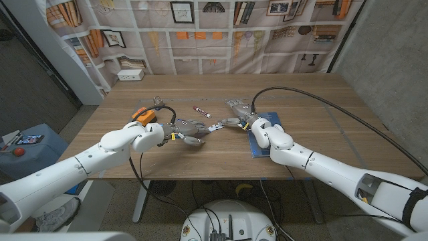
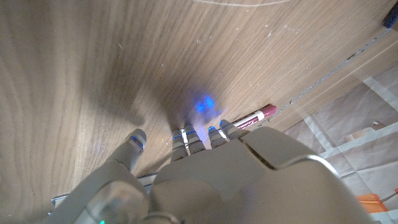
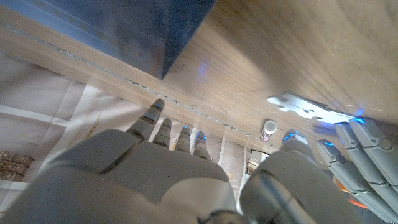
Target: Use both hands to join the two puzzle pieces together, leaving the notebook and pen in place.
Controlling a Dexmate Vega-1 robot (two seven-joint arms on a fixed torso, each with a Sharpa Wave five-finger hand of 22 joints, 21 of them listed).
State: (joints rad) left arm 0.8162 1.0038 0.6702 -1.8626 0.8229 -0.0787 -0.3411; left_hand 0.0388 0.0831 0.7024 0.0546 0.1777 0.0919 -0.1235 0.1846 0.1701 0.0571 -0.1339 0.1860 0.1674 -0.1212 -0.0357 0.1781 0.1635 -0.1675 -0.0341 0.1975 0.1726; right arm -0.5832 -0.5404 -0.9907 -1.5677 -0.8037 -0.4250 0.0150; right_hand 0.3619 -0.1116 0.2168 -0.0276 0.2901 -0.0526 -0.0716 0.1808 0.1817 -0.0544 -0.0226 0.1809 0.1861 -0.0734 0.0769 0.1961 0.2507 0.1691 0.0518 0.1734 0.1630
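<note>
While both arms reach in toward the middle of the wooden table point(image 1: 314, 107), the left hand point(image 1: 189, 129) and right hand point(image 1: 235, 120) sit close together with their fingertips nearly meeting. From the right wrist view you can see a white puzzle piece point(image 3: 306, 108) lying flat on the wood, with the left hand's fingers point(image 3: 354, 158) right at its edge, maybe touching it, but honestly I can't tell whether it's actually gripped or just being nudged. Can't make out a second piece for sure, it's too small in the head view. The right hand's fingers point(image 3: 163, 130) look stretched out with nothing visibly in them, though its palm side is hidden, so I can't say for certain. The pen point(image 1: 201, 110), reddish with a white section, lies just beyond the two hands. The blue notebook point(image 1: 256, 146) sits under the right forearm, next to the right hand. An orange object point(image 1: 142, 114) sits behind the left wrist.
</note>
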